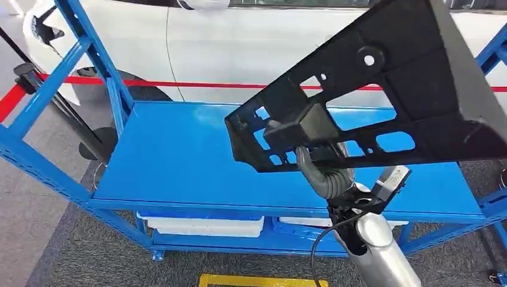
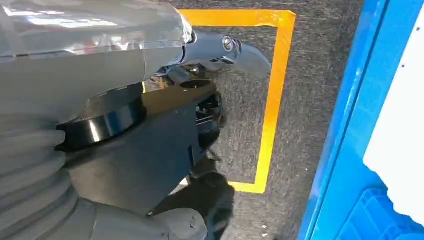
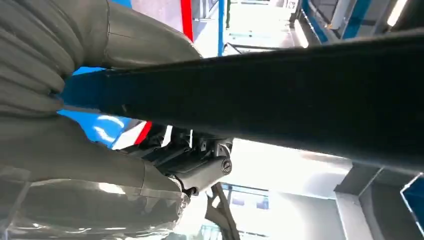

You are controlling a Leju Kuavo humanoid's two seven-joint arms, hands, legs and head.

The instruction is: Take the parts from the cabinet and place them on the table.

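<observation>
Head view: right hand (image 1: 326,170) grips a large black part (image 1: 382,101) from below, its fingers closed around a boxy lug on the part's underside; the part hangs tilted in the air above the right half of the blue shelf (image 1: 179,155), touching nothing else. Right wrist view: the part (image 3: 280,100) crosses the frame as a dark bar clamped between the thumb and the darker fingers (image 3: 195,167). Left wrist view: left hand (image 2: 150,150) hangs over grey carpet beside a yellow floor marking (image 2: 272,100); whether it is closed on anything cannot be told.

Judged step: carrying the part away from the cabinet toward the table. The grip sits near one end, so the long free end is likely to swing; a slow, level carry with the wrist kept steady seems wise.

Surroundings: blue uprights (image 1: 84,54) stand at the shelf's left edge and another frame member (image 1: 493,51) at its right, close to the part's wide end and the likeliest snag. White trays (image 1: 203,224) sit on the lower shelf. A white car (image 1: 239,42) and a red barrier tape (image 1: 197,85) lie beyond.
</observation>
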